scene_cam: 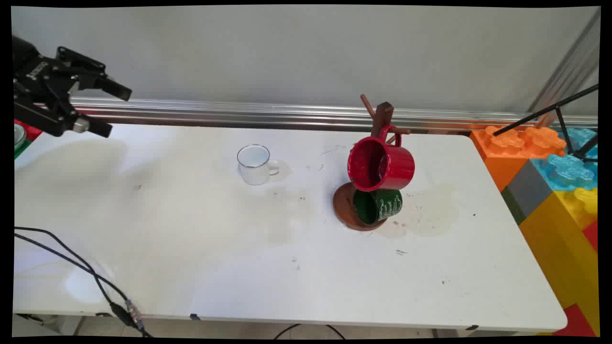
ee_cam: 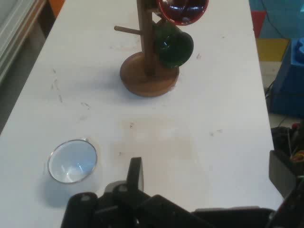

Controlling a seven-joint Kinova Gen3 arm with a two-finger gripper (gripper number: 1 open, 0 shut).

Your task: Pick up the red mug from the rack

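My gripper (scene_cam: 112, 109) hangs high over the table's far left corner, open, with nothing between its fingers (scene_cam: 114, 89). In the hand view it (ee_cam: 209, 175) rises from the bottom edge. The nearest thing is a white enamel mug (scene_cam: 255, 165) standing upright on the white table (scene_cam: 191, 248), well to the gripper's right; the hand view shows the white mug (ee_cam: 72, 160) at lower left. Farther right stands a wooden mug tree (scene_cam: 345, 210) with a red mug (scene_cam: 380, 164) and, below it, a green mug (scene_cam: 377, 205) hung on its pegs. The hand view has the mug tree (ee_cam: 142, 80), red mug (ee_cam: 183, 9) and green mug (ee_cam: 173, 43) at top.
Large coloured toy blocks (scene_cam: 550, 181) are stacked beside the table's right end, with a black tripod leg (scene_cam: 545, 112) over them. Black cables (scene_cam: 71, 260) cross the near left corner. A metal rail (scene_cam: 239, 112) runs along the back edge.
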